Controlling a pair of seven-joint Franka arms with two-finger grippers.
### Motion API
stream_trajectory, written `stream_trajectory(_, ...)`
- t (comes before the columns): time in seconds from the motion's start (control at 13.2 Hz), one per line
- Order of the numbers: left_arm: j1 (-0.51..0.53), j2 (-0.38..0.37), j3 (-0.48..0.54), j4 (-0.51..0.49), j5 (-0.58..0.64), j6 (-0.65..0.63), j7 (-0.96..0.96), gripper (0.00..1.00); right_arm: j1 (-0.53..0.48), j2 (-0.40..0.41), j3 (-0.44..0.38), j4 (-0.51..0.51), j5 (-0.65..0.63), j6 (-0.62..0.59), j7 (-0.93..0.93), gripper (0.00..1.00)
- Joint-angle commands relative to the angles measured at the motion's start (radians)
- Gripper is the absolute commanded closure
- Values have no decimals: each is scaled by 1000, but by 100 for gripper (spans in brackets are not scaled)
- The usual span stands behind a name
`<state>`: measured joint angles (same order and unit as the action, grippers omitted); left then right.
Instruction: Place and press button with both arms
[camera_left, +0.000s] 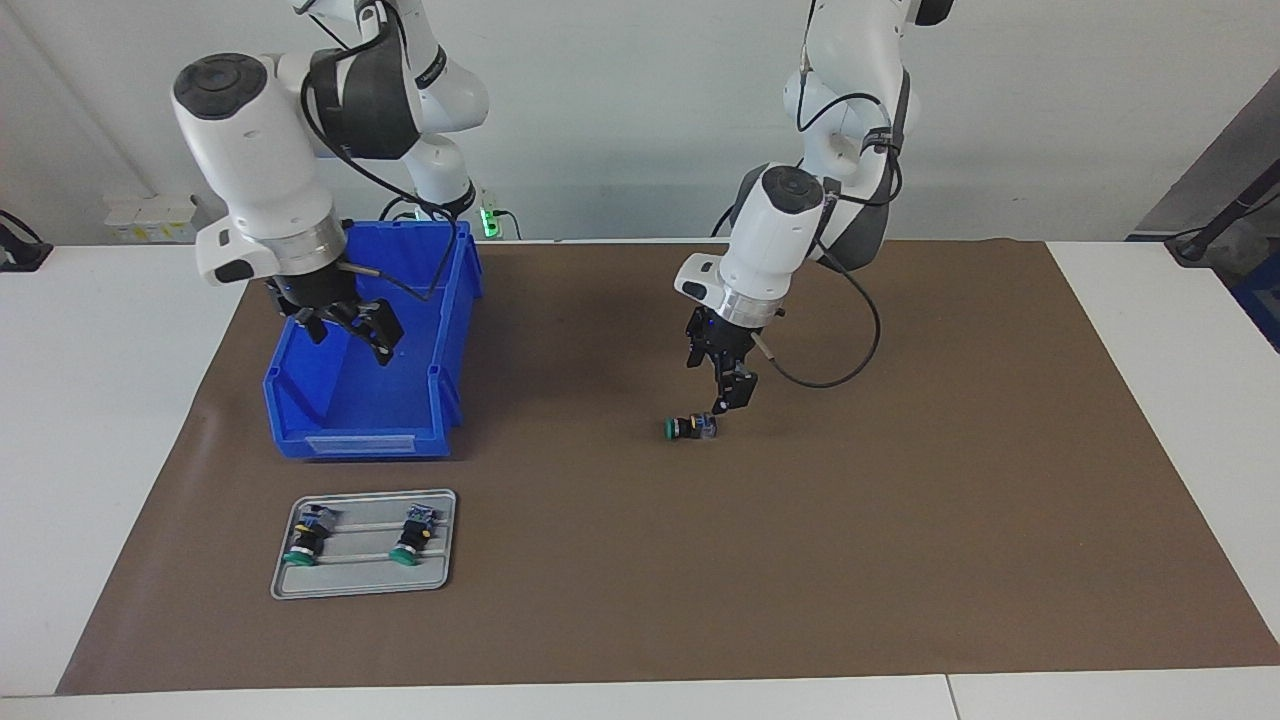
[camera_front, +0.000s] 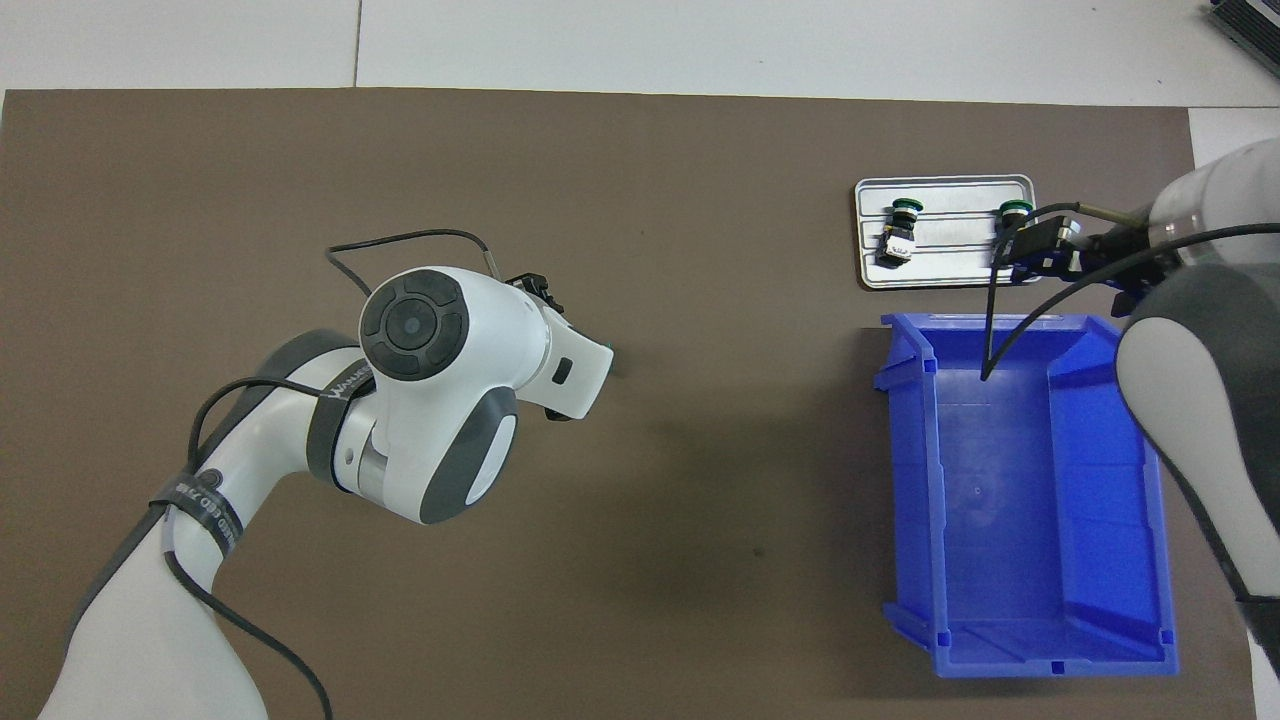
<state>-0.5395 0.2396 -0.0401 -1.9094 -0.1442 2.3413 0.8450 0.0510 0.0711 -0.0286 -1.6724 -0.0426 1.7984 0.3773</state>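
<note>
Surface (camera_left: 1120, 150): white, carrying a brown mat (camera_left: 900, 520) on which all task items lie.
Blue bin (camera_left: 365, 420): empty, at the right arm's end of the mat, nearer to the robots than the tray.
Right end effector (camera_left: 345, 330): moves through the air by the blue bin, fingers spread, grasping nothing.
Left end effector (camera_left: 727, 400): lowered at mid-mat, tips well above the button; fingers appear parted, not clamped on it.
Tray (camera_left: 290, 585): grey metal, holding two spare buttons (camera_left: 305, 537) lying on their sides.
Button (camera_left: 690, 428): lies on its side on the mat at mid-table, green cap pointing toward the right arm's end.
Step in hand: judged to be the left arm's approach to pick up the button; the button rests on the mat.
Next move: likely the left gripper closes on the button to pick it up.
Hidden: in the overhead view the left wrist covers the button and the fingertips.
</note>
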Motion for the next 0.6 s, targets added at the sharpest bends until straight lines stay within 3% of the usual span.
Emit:
stream_trajectory(0.0, -62, 99, 25, 84, -1, 6, -65, 6, -52, -60, 10, -17, 23, -20, -122, 0)
stream_trajectory(0.3, -65, 161, 26, 130, 12, 1, -93, 7, -46, -97, 9, 94, -6, -200, -152, 0)
stream_trajectory(0.53, -63, 182, 28, 128, 22, 9, -95, 16, -45, -129, 15, 82, -22, -232, -206, 0)
